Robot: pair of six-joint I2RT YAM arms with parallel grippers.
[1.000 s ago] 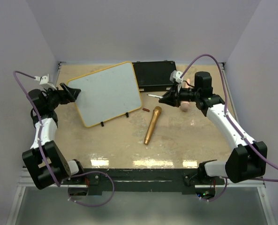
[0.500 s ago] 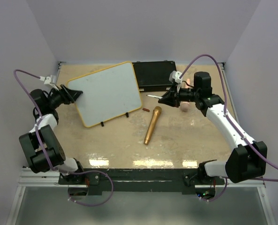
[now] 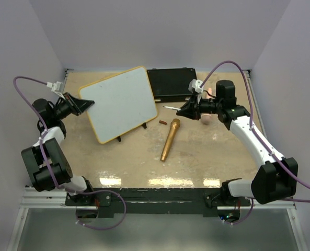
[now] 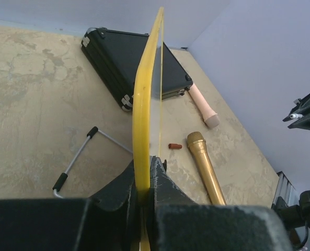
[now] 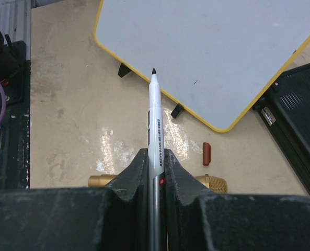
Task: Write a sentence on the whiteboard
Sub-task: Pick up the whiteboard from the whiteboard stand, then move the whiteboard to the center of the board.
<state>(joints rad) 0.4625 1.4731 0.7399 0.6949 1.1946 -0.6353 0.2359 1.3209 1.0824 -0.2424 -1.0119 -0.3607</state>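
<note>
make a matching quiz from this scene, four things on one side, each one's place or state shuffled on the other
1 whiteboard
2 marker
3 microphone
4 black case

a gold, lying loose near the middle
b at the far edge of the table
c clamped in the right end effector, tip bare
d yellow frame pinched by the left end effector

Pairs: 1-d, 2-c, 3-a, 4-b

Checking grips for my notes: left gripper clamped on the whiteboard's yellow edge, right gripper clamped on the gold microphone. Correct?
Only the right side is wrong: the right gripper is clamped on a white marker, as the right wrist view shows; the gold microphone lies loose on the table. The left gripper is clamped on the whiteboard's yellow edge.
</note>
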